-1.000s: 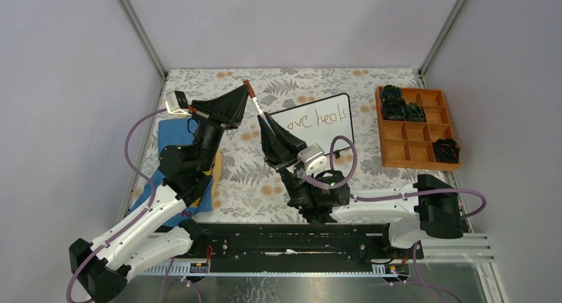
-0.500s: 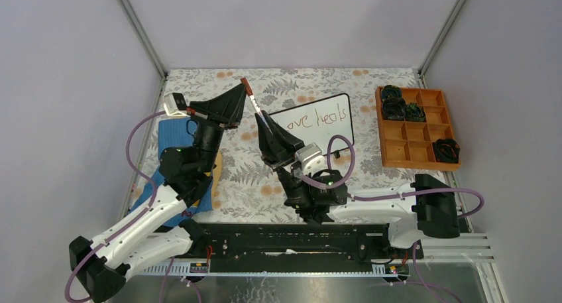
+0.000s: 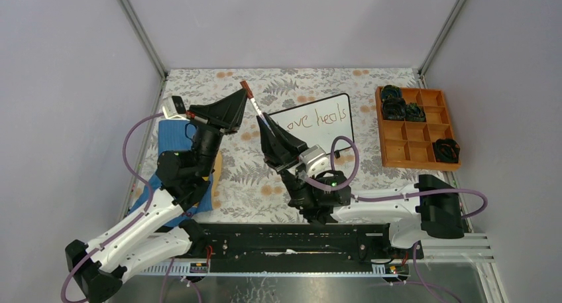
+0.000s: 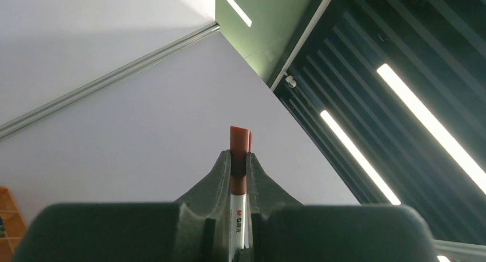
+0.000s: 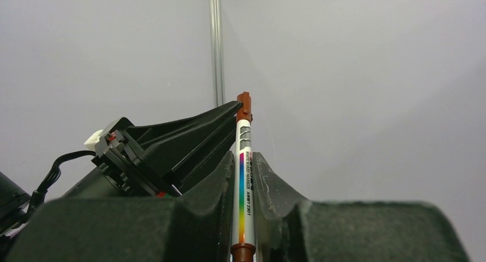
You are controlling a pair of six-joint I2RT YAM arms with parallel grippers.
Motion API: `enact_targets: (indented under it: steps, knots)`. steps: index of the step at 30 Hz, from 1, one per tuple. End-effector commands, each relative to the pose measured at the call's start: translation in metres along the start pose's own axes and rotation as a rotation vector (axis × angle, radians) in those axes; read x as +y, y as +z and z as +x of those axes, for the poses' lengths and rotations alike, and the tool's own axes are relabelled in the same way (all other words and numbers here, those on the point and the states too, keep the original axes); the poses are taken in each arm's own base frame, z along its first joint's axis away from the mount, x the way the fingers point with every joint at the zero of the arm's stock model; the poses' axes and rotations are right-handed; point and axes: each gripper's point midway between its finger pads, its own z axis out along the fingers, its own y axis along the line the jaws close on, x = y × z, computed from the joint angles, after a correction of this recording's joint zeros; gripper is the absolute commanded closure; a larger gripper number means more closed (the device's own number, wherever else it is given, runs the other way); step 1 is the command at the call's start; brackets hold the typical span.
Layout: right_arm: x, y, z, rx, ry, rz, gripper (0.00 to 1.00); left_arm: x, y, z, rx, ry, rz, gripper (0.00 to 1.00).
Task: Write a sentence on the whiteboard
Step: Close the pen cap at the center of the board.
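sentence (image 3: 323,119) start hid by R jaws | L jaws also on marker (image 3: 252,102)

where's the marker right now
In the top external view the marker is left of centre, gripped by both the left end effector and the right end effector, just off the left edge of the whiteboard.

Lab: walled test cell (image 3: 66,84), alu frame (image 3: 138,30)
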Motion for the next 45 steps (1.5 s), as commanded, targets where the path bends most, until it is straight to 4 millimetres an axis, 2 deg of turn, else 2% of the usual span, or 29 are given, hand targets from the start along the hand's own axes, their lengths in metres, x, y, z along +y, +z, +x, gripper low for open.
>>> enact_targets:
  steps: [1, 12, 15, 22, 27, 30, 33, 38, 45]
  knots:
    - [-0.031, 0.012, -0.043, -0.127, 0.082, 0.076, 1.0, 0.014, -0.024, 0.061, 0.301, 0.033, -0.031, 1.0]
    - [-0.032, 0.014, -0.047, -0.132, 0.085, 0.071, 1.0, 0.015, -0.023, 0.065, 0.319, 0.031, -0.028, 1.0]
    - [-0.032, 0.014, -0.047, -0.132, 0.083, 0.072, 1.0, 0.015, -0.023, 0.065, 0.318, 0.032, -0.026, 0.95]
    - [-0.032, 0.013, -0.047, -0.13, 0.084, 0.07, 1.0, 0.011, -0.023, 0.064, 0.317, 0.047, -0.015, 0.72]
    - [-0.033, 0.011, -0.047, -0.131, 0.088, 0.069, 1.0, 0.008, -0.024, 0.061, 0.308, 0.08, -0.005, 0.46]
    - [-0.034, 0.009, -0.047, -0.128, 0.096, 0.064, 1.0, 0.006, -0.024, 0.058, 0.298, 0.106, -0.001, 0.27]
    - [-0.035, 0.005, -0.048, -0.124, 0.11, 0.051, 1.0, 0.001, -0.024, 0.052, 0.28, 0.135, 0.008, 0.13]
    - [-0.031, -0.003, -0.052, -0.116, 0.153, -0.015, 1.0, -0.009, -0.017, 0.034, 0.207, 0.222, 0.0, 0.07]
    - [-0.02, -0.016, -0.058, -0.075, 0.242, -0.143, 1.0, -0.045, -0.004, 0.023, 0.187, 0.315, 0.082, 0.06]
